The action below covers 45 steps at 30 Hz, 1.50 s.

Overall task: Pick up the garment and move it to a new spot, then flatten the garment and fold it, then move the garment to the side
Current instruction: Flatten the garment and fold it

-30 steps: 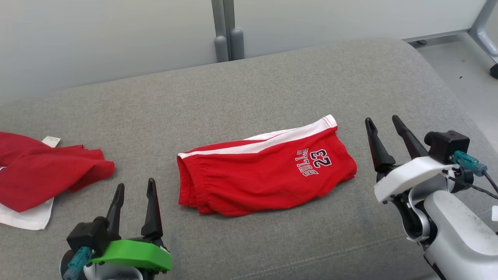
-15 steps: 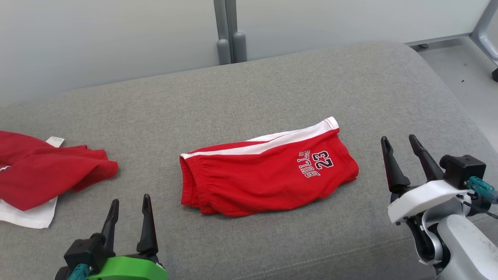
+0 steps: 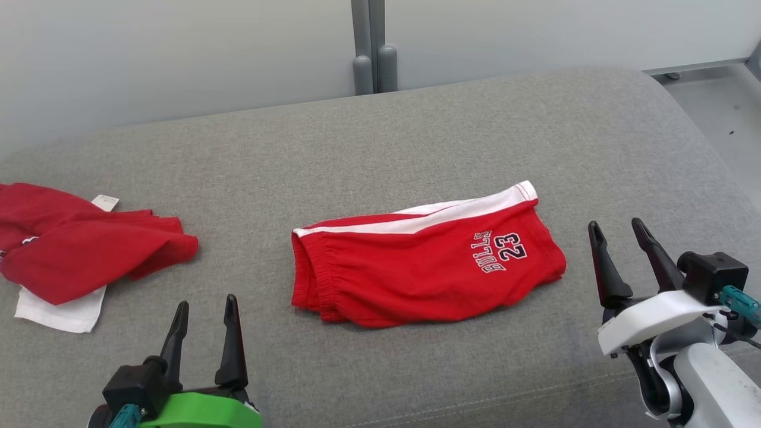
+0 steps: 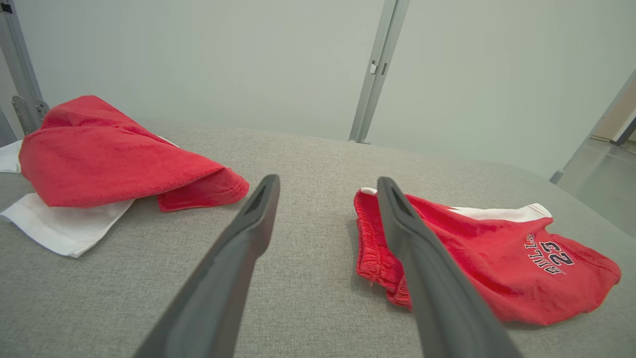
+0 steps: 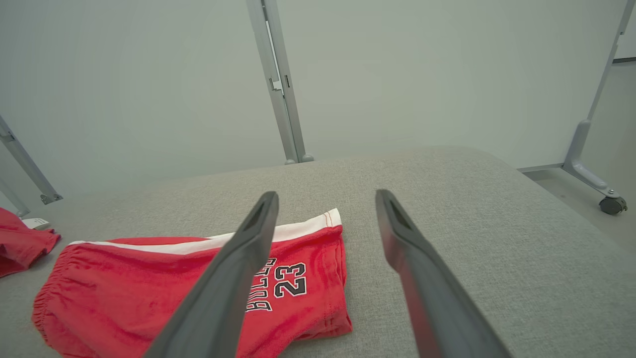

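Note:
The garment, red shorts with a white stripe and "BULLS 23" lettering, lies folded flat in the middle of the grey cushion. My left gripper stands open at the lower left, short of the shorts' waistband end and apart from it. To the right of the printed leg end my right gripper is open too, touching nothing. The left wrist view has the shorts behind the right finger of the open gripper. In the right wrist view the shorts lie below and left of the open gripper.
A second red garment lies crumpled on a white cloth at the cushion's far left. The cushion's rounded right edge drops to the floor. A grey post and pale panels stand behind the cushion.
The head camera has turned a little, shifting the whole picture right. Both grippers have drawn back toward me, away from the shorts, and stayed open. The shorts have not moved.

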{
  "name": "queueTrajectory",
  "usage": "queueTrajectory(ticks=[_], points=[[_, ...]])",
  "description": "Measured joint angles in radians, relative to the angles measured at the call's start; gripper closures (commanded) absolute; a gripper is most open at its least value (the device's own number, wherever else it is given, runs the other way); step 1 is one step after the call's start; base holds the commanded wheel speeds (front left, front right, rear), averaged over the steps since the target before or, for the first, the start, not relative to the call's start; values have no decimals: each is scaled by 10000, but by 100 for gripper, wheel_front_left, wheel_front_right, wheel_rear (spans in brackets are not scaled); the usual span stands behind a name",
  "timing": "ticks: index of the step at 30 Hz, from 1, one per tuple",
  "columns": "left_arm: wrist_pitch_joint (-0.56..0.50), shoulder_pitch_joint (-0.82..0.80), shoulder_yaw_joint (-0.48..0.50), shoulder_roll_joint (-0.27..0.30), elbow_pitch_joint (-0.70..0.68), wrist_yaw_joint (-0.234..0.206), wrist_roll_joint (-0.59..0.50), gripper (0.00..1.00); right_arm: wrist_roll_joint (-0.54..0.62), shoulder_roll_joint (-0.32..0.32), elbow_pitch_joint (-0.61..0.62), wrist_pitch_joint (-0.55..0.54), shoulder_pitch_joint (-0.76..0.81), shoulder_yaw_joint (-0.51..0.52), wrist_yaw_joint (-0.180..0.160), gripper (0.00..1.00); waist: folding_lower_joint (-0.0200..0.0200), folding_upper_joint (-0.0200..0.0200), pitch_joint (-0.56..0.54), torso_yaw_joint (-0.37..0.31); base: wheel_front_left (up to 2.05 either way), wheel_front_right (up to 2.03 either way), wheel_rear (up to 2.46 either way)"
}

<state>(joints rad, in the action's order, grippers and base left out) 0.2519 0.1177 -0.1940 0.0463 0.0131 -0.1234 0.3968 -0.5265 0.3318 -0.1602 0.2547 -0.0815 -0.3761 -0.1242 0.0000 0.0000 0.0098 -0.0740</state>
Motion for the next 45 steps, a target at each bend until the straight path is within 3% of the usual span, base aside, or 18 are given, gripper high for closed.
queueTrajectory(ticks=[8,18,29,45], points=[[0,2,-79,4,-142,0,2,0,10,27,-38,0,96,173,-6,0,0,0,133,330,0,0,0],[0,-54,-472,6,-270,0,-4,0,-489,194,-1639,-830,-48,303,27,0,0,0,488,820,0,0,0],[0,-237,-424,4,-313,0,-56,0,-1891,165,-2986,-2211,-1260,788,698,0,0,0,958,1678,0,0,0],[0,-423,-253,2,-343,0,12,0,-2552,552,-4807,-4263,-2624,861,1239,0,0,0,1597,2431,0,0,0]])
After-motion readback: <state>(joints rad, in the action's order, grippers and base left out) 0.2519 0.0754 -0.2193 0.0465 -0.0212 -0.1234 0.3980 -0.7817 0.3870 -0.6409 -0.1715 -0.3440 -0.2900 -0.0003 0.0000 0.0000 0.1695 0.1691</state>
